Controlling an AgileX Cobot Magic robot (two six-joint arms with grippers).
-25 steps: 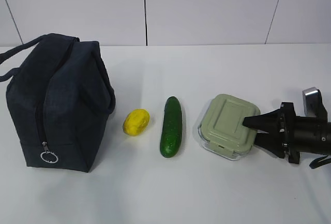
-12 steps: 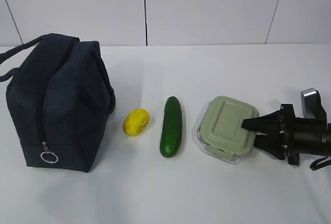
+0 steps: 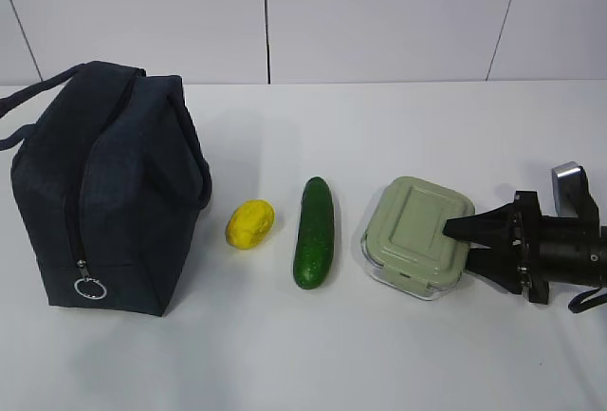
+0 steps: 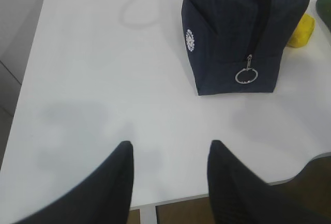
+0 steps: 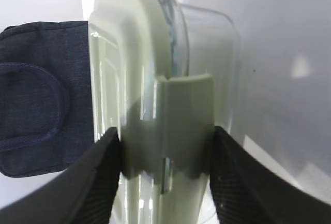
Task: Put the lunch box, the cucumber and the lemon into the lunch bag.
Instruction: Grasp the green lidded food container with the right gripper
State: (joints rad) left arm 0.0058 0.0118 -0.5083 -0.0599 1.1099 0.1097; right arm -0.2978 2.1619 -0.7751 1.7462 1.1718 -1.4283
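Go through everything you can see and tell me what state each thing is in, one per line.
Lunch bag: standing on the table, zipper pull low at its end; from here I cannot tell if the top is open.
Lemon: loose on the table, outside the bag.
Cucumber: lying loose beside the lemon.
Lunch box: lid on, gripped at its edge.
Right hand: shut on the lunch box.
Left hand: open, empty, above bare table.

lunch bag (image 3: 109, 193): 1 | lemon (image 3: 250, 224): 1 | cucumber (image 3: 315, 233): 1 | lunch box (image 3: 413, 235): 1
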